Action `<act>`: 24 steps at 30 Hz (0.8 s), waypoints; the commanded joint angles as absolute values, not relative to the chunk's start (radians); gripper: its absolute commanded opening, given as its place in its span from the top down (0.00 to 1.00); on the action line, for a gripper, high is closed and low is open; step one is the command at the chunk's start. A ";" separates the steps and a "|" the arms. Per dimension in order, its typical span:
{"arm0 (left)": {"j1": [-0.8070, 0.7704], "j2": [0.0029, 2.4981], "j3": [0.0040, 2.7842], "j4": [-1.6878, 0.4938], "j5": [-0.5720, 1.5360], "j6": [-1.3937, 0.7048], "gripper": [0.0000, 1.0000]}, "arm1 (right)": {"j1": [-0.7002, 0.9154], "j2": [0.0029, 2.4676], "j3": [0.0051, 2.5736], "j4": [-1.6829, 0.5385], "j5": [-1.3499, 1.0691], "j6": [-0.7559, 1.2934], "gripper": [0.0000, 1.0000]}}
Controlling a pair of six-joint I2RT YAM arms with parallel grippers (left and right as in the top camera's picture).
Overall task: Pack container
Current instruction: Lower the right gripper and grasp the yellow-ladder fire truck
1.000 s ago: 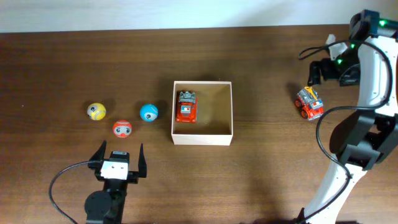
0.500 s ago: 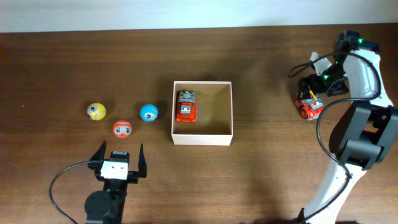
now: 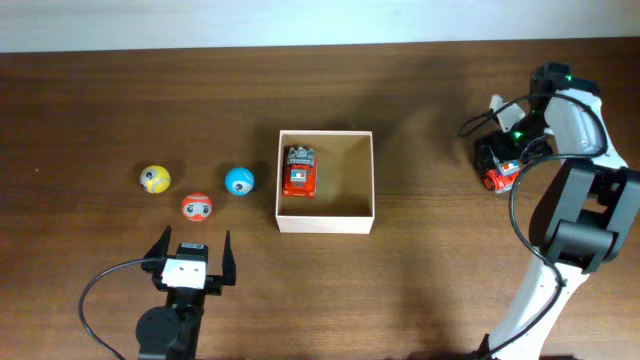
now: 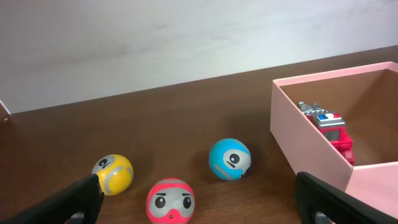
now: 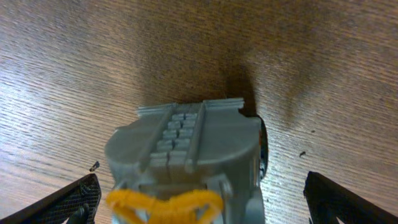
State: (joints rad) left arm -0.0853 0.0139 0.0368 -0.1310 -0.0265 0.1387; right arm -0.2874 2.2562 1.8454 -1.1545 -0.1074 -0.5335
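Note:
The container is a square open cardboard box at the table's middle, also in the left wrist view. A red toy truck lies in its left half. A second red toy truck stands on the table at the right. My right gripper is open and low over it, fingers on either side of the truck's grey top. A yellow ball, a red ball and a blue ball lie left of the box. My left gripper is open and empty, just in front of the red ball.
The dark wooden table's far edge meets a pale wall. The right arm's base and cable stand at the front right. The left arm's base sits at the front left.
My right gripper has come down and leftwards onto the truck at the right, now straddling it. The left arm, balls and box have not moved.

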 commanded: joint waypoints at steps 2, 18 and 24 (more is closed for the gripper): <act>-0.080 0.006 0.032 -0.130 -0.015 0.152 0.01 | -0.288 2.232 1.831 -1.135 -0.120 -0.541 0.01; -0.080 0.006 0.032 -0.130 -0.015 0.152 0.01 | -0.295 2.232 1.831 -1.117 -0.152 -0.318 0.38; -0.080 0.006 0.032 -0.130 -0.015 0.152 0.01 | -0.294 2.232 1.831 -1.100 -0.185 -0.134 0.44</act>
State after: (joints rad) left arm -0.0853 0.0135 0.0368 -0.1310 -0.0265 0.1387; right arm -0.2886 2.2562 1.8404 -1.1053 -0.1440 -0.2634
